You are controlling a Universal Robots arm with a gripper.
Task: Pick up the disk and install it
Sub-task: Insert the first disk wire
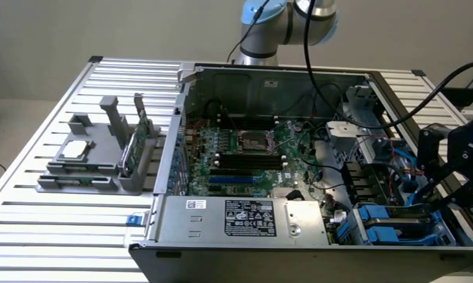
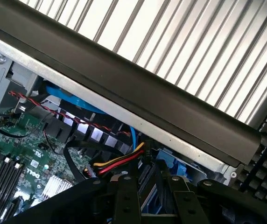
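Observation:
My gripper [image 1: 431,196] hangs over the drive bay in the corner of the open computer case [image 1: 260,73], at the exterior view's lower right. In the wrist view its two black fingers [image 2: 126,200] stand on either side of a dark slab with a blue edge, the disk [image 2: 150,186], seen edge-on and mostly hidden. The gripper [image 2: 153,201] is part open and holds nothing. Blue plastic carriers [image 1: 389,227] sit in the bay just under the gripper.
A red, yellow and black cable bundle [image 2: 119,163] and blue cables [image 1: 401,159] run close by the bay. The case's dark rim [image 2: 138,88] lies beyond. The power supply [image 1: 244,218] sits at the front. A grey holder [image 1: 95,159] carries a chip and a green card.

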